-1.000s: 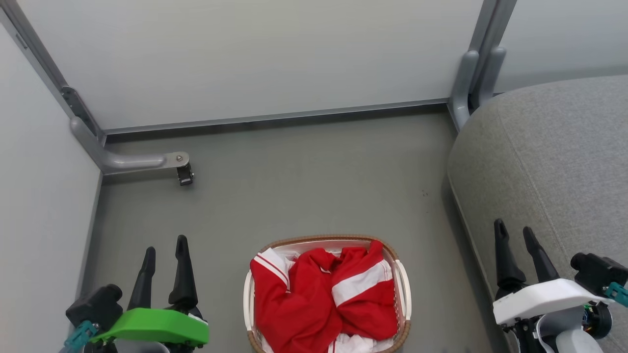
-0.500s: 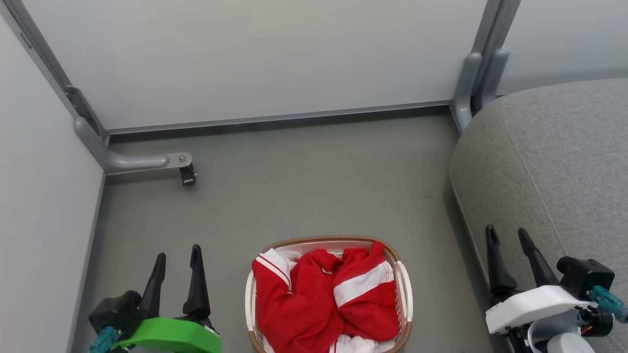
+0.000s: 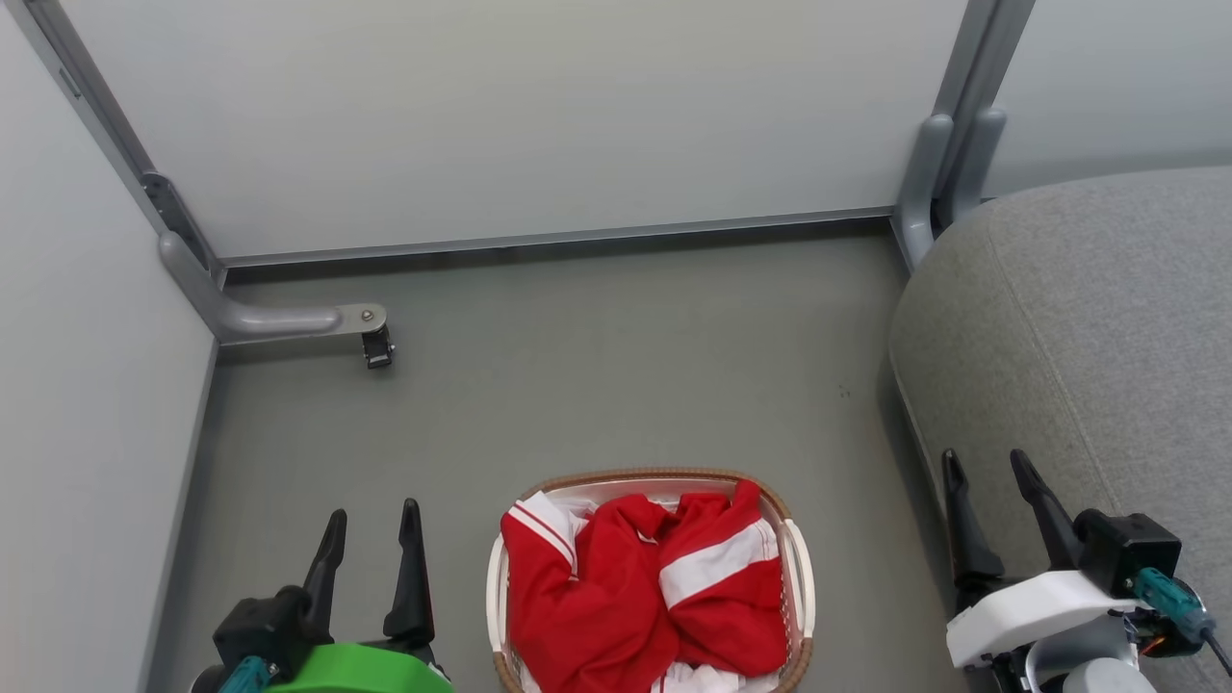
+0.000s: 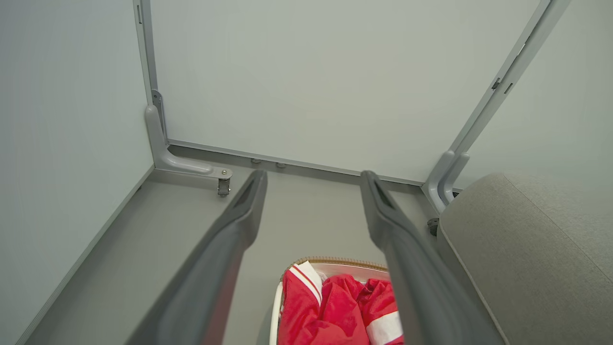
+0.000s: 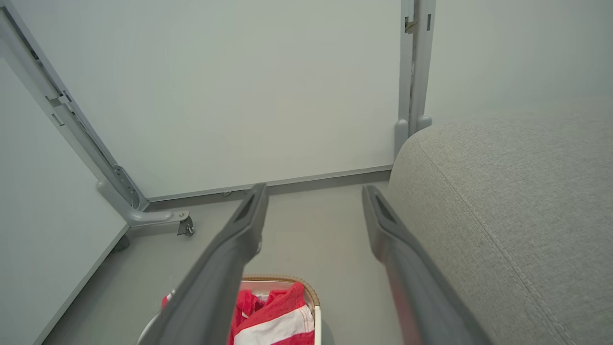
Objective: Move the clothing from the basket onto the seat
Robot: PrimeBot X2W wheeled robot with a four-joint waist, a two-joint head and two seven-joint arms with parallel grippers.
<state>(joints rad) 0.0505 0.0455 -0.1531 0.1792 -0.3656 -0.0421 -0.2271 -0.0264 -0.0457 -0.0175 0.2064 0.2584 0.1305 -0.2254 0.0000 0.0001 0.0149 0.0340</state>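
Red clothing (image 3: 635, 597) with white bands lies heaped in the cream basket (image 3: 797, 577) with a brown rim, on the floor at the bottom centre of the head view. The grey seat (image 3: 1088, 337) fills the right side. My left gripper (image 3: 373, 520) stands open to the left of the basket, empty. My right gripper (image 3: 987, 467) stands open to the basket's right, in front of the seat's edge, empty. The left wrist view shows the clothing (image 4: 335, 311), the basket (image 4: 335, 262) and the seat (image 4: 527, 249). The right wrist view shows the clothing (image 5: 273, 316), basket rim (image 5: 278, 278) and seat (image 5: 503, 191).
Pale partition panels (image 3: 539, 115) close the floor at the back and left. A grey metal foot with a caster (image 3: 375, 342) juts out at the left. Grey posts (image 3: 948, 164) stand at the back corner beside the seat. Grey floor (image 3: 616, 375) lies beyond the basket.
The head camera has shifted, so the whole scene sits slightly lower and to the right. Both grippers sit lower in the view and a little nearer the basket, still open.
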